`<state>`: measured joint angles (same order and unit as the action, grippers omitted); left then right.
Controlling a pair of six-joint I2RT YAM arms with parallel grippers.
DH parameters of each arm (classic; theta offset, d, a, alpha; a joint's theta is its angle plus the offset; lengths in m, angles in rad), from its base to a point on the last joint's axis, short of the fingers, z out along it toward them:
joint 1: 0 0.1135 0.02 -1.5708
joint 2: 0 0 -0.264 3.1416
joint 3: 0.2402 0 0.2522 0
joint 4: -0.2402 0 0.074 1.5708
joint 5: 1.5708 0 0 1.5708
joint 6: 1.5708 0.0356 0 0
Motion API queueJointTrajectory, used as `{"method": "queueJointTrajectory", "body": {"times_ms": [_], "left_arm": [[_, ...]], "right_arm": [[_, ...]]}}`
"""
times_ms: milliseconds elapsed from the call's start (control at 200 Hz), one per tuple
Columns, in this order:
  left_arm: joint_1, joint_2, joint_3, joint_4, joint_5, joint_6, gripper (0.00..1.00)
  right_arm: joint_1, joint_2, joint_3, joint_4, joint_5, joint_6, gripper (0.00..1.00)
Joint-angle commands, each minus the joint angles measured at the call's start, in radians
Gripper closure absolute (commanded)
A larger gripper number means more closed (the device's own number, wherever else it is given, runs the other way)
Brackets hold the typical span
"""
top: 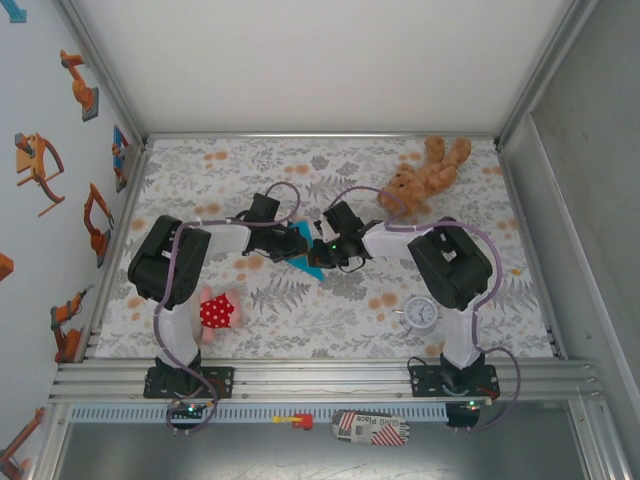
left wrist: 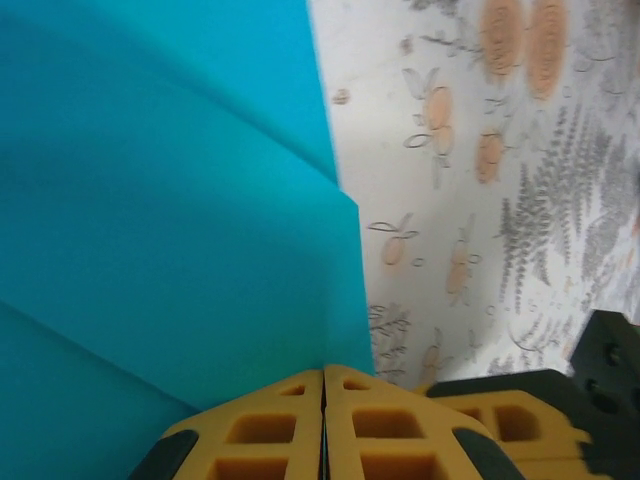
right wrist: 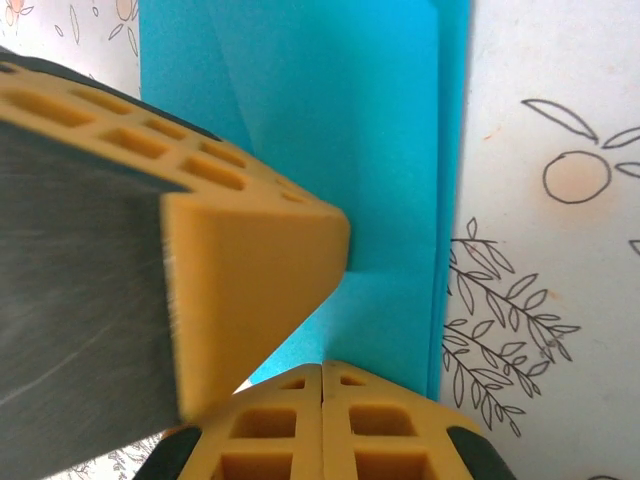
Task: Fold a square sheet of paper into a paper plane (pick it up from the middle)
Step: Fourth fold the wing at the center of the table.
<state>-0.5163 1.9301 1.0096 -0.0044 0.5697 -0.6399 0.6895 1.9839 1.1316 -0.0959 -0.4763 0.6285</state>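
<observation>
The sheet of paper (left wrist: 150,200) is plain turquoise-blue with no pattern. The counter (top: 300,325) is white, printed with grey ferns and orange blossoms. The left end effector (left wrist: 323,378) and right end effector (right wrist: 323,372) have yellow-orange fingers, the teddy bear (top: 425,178) is brown, and the clock (top: 421,313) is white.
</observation>
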Motion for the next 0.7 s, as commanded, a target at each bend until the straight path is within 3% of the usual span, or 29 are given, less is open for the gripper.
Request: {"method": "queueJointTrajectory", "body": {"times_ms": [0, 406, 696], "left_arm": [[0.015, 0.037, 0.011, -0.018, -0.025, 0.021, 0.91], [0.145, 0.092, 0.15, -0.193, -0.082, 0.125, 0.9], [0.263, 0.181, 0.276, -0.259, -0.148, 0.099, 0.91]], "right_arm": [[0.004, 0.064, -0.057, -0.163, 0.068, 0.0, 1.0], [0.004, 0.099, -0.144, -0.199, 0.07, -0.006, 1.0], [0.004, 0.105, -0.168, -0.162, 0.062, 0.017, 1.0]]}}
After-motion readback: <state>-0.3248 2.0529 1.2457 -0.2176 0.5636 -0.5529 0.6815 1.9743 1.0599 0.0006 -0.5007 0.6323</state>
